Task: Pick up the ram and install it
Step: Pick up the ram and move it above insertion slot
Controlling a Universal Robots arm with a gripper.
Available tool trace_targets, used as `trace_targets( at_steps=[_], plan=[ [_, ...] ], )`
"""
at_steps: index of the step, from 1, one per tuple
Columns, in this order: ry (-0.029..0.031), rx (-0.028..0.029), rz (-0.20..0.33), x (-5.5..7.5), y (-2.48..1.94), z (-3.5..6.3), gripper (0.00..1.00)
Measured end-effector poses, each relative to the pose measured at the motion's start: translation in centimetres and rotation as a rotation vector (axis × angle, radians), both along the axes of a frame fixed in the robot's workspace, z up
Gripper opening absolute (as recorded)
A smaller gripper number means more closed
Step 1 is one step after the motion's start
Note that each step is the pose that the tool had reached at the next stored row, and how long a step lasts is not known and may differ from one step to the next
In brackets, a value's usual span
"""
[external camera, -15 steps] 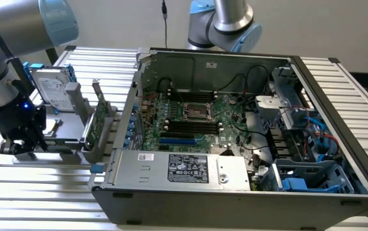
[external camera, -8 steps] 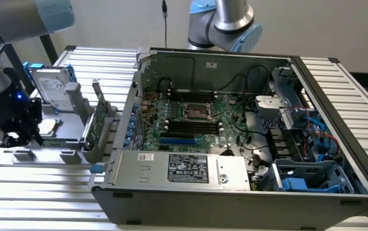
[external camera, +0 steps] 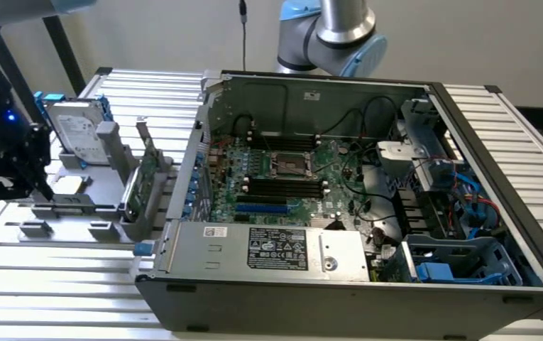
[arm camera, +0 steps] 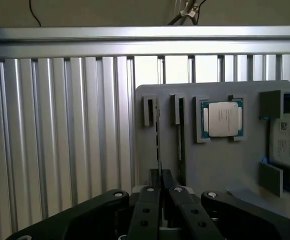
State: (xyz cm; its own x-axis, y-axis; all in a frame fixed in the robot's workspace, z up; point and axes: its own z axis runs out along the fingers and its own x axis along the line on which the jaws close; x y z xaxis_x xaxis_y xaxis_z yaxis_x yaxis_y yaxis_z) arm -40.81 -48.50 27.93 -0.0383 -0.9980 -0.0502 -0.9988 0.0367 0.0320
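The ram (arm camera: 158, 135) shows edge-on as a thin strip lifted clear of its slot in the grey fixture plate (arm camera: 235, 165). One end runs between my gripper's (arm camera: 160, 176) black fingers (arm camera: 148, 210), which are pressed together on it. In the exterior view my gripper (external camera: 25, 186) is at the left end of the fixture (external camera: 101, 181), low over it. The open computer case (external camera: 347, 206) lies to the exterior view's right. Its motherboard (external camera: 290, 177) has black memory slots (external camera: 285, 188) facing up.
The fixture holds a processor chip (arm camera: 222, 119), a silver hard drive (external camera: 72, 131) and a green expansion card (external camera: 134, 186) standing on edge. A second dark stick (arm camera: 180, 140) sits in the neighbouring slot. Ribbed aluminium table (arm camera: 60, 130) surrounds the fixture. A power supply (external camera: 271, 249) lies along the case's near side.
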Motion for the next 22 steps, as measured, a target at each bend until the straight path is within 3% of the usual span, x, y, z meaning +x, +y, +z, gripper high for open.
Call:
trace_targets(
  at_steps=[3,6,18,22],
  plan=[
    [-0.0001,0.0022,0.003,0.1,-0.01,1.33,0.13],
    [0.0,0.0081,0.008,0.6,0.0,2.45,0.13],
    [0.0001,0.0429,0.042,3.2,0.0,6.87,0.13],
    [-0.0001,0.0543,0.054,4.3,-0.01,7.84,0.13]
  ],
)
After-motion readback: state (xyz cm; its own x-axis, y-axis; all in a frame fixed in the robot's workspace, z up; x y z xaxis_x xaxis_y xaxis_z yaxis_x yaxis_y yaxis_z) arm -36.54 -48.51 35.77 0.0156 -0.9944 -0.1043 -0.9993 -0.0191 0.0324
